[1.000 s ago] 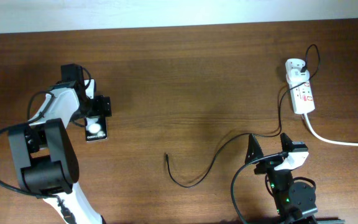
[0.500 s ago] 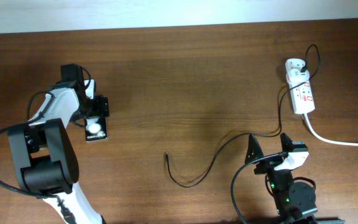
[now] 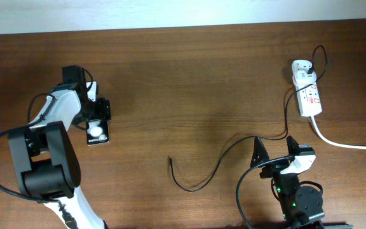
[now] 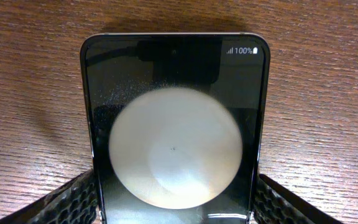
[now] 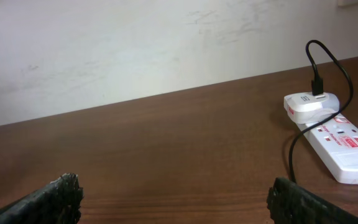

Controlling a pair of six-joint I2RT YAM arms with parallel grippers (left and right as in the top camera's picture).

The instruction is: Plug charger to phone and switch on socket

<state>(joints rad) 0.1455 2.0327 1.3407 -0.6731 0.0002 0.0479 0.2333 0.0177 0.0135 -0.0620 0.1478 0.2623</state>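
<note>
The phone [image 3: 98, 132] is a small black handset lying on the table at the left, and it fills the left wrist view [image 4: 174, 124] with a bright round reflection. My left gripper [image 3: 98, 118] has its two fingers against the sides of the phone's middle. The charger cable [image 3: 221, 159] runs from the white adapter [image 3: 302, 68] across the table. Its free tip [image 3: 170, 160] lies loose at mid-table. The socket strip [image 3: 310, 99] lies at the far right and also shows in the right wrist view [image 5: 347, 144]. My right gripper [image 3: 274, 150] is open and empty, seen also in the right wrist view [image 5: 176, 205].
The thick white cord [image 3: 351, 145] leaves the strip toward the right edge. The adapter [image 5: 309, 106] sits in the strip's far end, with the black cable [image 5: 291, 152] looping above it. A pale wall [image 5: 135, 43] stands behind the table's far edge.
My left gripper has begun to close on the phone's middle. The cable, strip and right arm have not moved.
</note>
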